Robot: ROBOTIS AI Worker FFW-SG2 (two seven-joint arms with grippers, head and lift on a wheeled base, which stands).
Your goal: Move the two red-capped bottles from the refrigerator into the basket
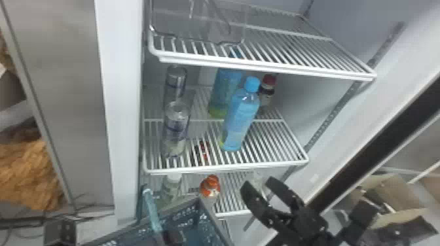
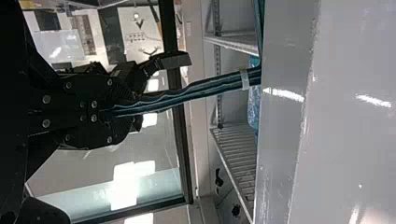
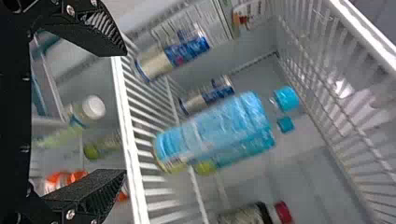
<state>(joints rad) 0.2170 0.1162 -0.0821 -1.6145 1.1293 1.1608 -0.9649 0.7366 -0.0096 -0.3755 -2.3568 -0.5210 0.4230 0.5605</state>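
At the rear of the middle shelf (image 1: 271, 164) stands one red-capped bottle (image 1: 267, 91), presumably rigid, weighty and slick; mid-body grip advised. Right gripper (image 1: 260, 184): spread, empty. Left gripper (image 2: 133, 111): clenched on the handle (image 2: 201, 93) of the basket (image 1: 196, 222), contents unconfirmed. Refrigerator (image 1: 124, 98) also holds blue-capped bottles (image 1: 241, 117) and cans (image 3: 173, 58).

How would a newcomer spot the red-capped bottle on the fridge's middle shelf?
In the pale-walled refrigerator, find the middle white wire shelf. Behind the front light-blue plastic bottle, toward the right, stands a dark bottle; its red cap distinguishes it from its blue-capped neighbours.
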